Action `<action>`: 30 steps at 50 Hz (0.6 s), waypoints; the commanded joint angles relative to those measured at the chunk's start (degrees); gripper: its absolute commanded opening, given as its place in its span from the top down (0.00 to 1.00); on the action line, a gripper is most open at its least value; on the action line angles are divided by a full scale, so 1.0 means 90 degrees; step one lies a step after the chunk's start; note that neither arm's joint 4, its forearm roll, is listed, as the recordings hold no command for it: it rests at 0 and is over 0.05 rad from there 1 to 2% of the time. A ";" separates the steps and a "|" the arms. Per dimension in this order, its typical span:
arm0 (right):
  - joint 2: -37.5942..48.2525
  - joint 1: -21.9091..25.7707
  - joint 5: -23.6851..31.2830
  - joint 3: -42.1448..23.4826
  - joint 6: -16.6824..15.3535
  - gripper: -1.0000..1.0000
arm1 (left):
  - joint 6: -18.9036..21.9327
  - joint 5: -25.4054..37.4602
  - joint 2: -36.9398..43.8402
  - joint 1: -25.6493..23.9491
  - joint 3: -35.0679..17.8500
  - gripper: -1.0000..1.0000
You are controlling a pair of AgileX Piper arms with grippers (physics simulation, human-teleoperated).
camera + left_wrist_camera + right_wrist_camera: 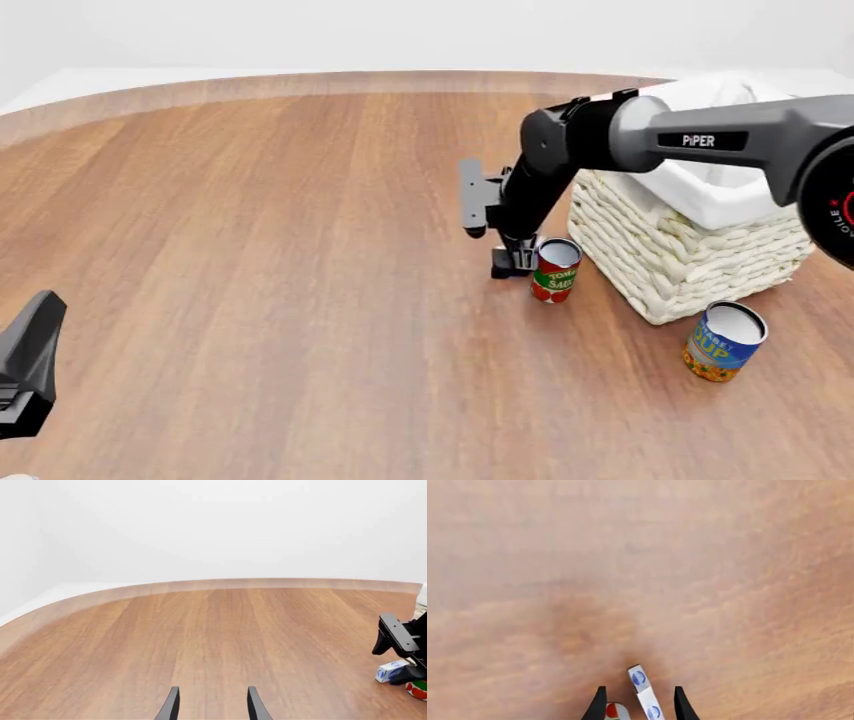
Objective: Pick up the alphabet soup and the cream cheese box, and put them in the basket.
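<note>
The cream cheese box point(644, 696), blue and white, lies on the table between the fingers of my right gripper point(639, 689), which is open and does not touch it. The left wrist view shows the box point(391, 671) under the right gripper point(399, 652). From the front, the right gripper point(511, 262) points down at the table beside a red and green can, hiding the box. The alphabet soup point(725, 342) stands upright in front of the basket point(687, 245). My left gripper point(212, 689) is open and empty, low at the near left point(30, 365).
A red and green tomato sauce can point(554, 270) stands right next to the right gripper, between it and the basket, and shows at the edge of the right wrist view point(614, 711). Bare wooden table point(267, 220) stretches to the left.
</note>
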 commanded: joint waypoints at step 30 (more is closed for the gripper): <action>0.0452 -0.0206 0.0125 -0.0500 -0.0250 0.00 | 0.0000 0.0000 0.0000 0.0000 0.0000 0.00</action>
